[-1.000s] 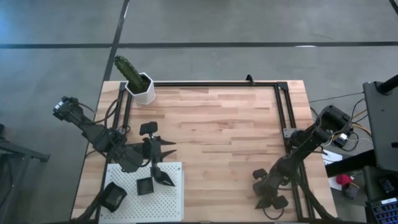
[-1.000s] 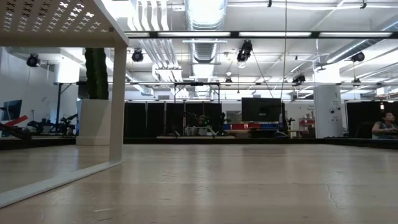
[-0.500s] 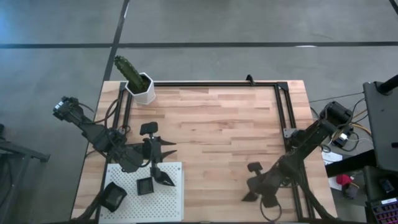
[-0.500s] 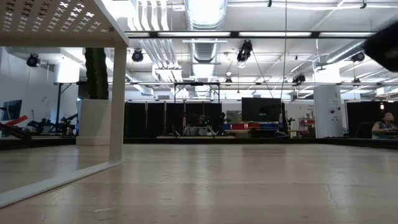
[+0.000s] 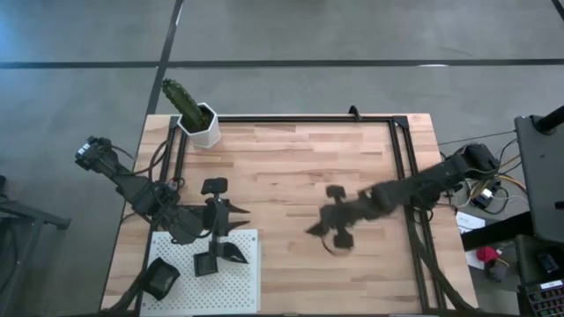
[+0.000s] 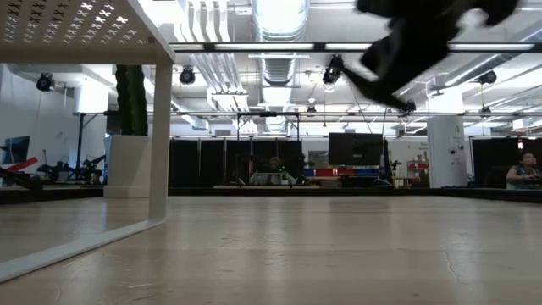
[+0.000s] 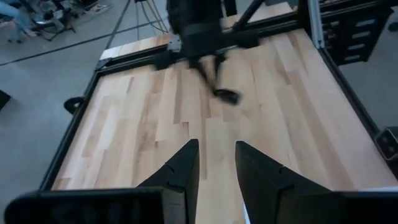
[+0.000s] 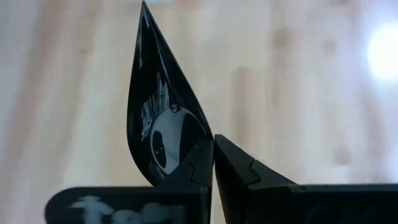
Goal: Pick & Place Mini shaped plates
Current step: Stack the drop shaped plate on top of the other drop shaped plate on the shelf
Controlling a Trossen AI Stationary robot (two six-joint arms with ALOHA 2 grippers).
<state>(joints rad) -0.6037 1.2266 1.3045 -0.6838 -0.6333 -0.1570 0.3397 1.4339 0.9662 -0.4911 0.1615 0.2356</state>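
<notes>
My right gripper [image 5: 330, 233] is shut on a dark, glossy teardrop-shaped mini plate [image 8: 158, 106] above the middle of the wooden table. It also shows, blurred, at the top of the low view [image 6: 406, 42]. In the left wrist view that plate [image 7: 225, 94] hangs under the right gripper [image 7: 214, 78]. My left gripper [image 5: 233, 211] hovers open over the far edge of the white perforated board [image 5: 247, 295], with nothing between its fingers [image 7: 186, 168]. Three dark mini plates rest on the board: one [image 5: 161, 277] at its left, a small square one [image 5: 205, 263], and a pointed one [image 5: 234, 251]. My right gripper pinches the teardrop plate by the rim of its rounded end [image 8: 186, 158] between its two fingers. The fingers slant down toward the table. The plate sticks out past the fingertips, its pointed tip [image 8: 144, 9] away from them. It is lifted clear of the table.
A white hexagonal pot with a green cactus [image 5: 198, 123] stands at the far left corner. A black frame rail [image 5: 308, 118] runs along the far edge and another [image 5: 414, 238] along the right side. The board stands raised on a leg [image 6: 159, 135]. Bare wood lies between the arms.
My right gripper has swung from the table's near right corner toward its middle and has risen, carrying the teardrop plate. In the low view it has come in at the top.
</notes>
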